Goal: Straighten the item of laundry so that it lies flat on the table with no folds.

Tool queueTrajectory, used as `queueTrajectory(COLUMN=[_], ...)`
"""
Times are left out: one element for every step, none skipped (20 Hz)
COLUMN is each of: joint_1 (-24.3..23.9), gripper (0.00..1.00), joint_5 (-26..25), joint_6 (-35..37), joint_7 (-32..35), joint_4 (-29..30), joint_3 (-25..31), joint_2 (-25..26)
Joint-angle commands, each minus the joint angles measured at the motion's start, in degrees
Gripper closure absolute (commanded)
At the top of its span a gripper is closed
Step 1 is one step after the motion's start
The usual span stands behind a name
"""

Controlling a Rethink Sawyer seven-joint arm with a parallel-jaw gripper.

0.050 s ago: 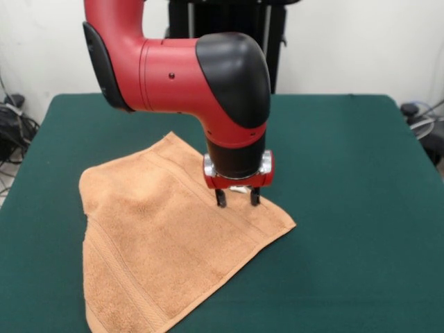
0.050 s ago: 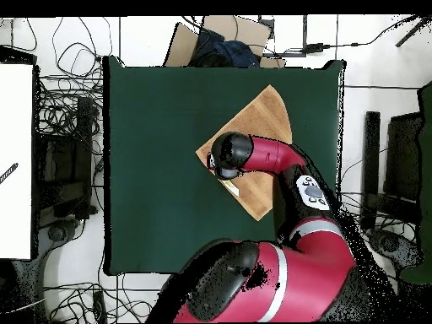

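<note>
In the front view, my jaws (image 1: 236, 197) hang straight down from my red and black arm (image 1: 187, 66), and the two dark tips stand a little apart with nothing between them. The tips are at the surface of the towel (image 1: 156, 243) or just above it; I cannot tell if they touch the cloth.

To the left of my jaws and toward the camera lies the biggest part of the towel, light orange-brown terry, spread on the dark green counter (image 1: 361, 208). Its left edge is not straight: there is a small step in the outline, where the cloth seems to be turned or bunched. A woven band runs along the lower left side, and the lowest corner goes out of the picture at the bottom edge.

Directly under my jaws another woven band crosses the cloth diagonally. Behind my jaws one corner of the towel points to the far side of the counter.

To the right of my jaws the towel ends in a pointed corner, lying flat, and after it there is only green counter.

In the overhead view my arm (image 2: 278, 160) covers the middle of the towel (image 2: 266, 118).
</note>
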Motion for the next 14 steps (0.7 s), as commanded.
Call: queueTrajectory(joint_1=[0.41, 0.45, 0.49, 0.51, 0.48, 0.47, 0.47, 0.44, 0.35, 0.33, 0.37, 0.34, 0.39, 0.41], gripper=[0.00, 0.00, 0.00, 0.00, 0.00, 0.00, 0.00, 0.00, 0.00, 0.00, 0.00, 0.00, 0.00, 0.00], joint_5=[-2.21, -2.23, -2.25, -2.23, -2.19, -2.15, -2.19, -2.20, -2.23, -2.23, -2.21, -2.20, -2.14, -2.12], joint_6=[-7.12, -7.15, -7.17, -7.13, -6.98, -6.91, -6.99, -7.06, -7.28, -7.28, -7.11, -7.11, -6.89, -6.73], joint_7=[5.85, 5.89, 5.93, 5.94, 5.83, 5.83, 5.89, 5.84, 5.88, 5.88, 5.82, 5.76, 5.74, 5.71], joint_4=[2.13, 2.17, 2.20, 2.24, 2.05, 1.99, 2.29, 2.38, 2.77, 2.89, 2.56, 2.54, 2.33, 2.26], joint_3=[0.34, 0.30, 0.27, 0.26, 0.32, 0.33, 0.30, 0.35, 0.35, 0.34, 0.35, 0.38, 0.37, 0.36], joint_2=[2.67, 2.61, 2.55, 2.53, 2.58, 2.61, 2.45, 2.39, 2.26, 2.21, 2.34, 2.36, 2.39, 2.39])
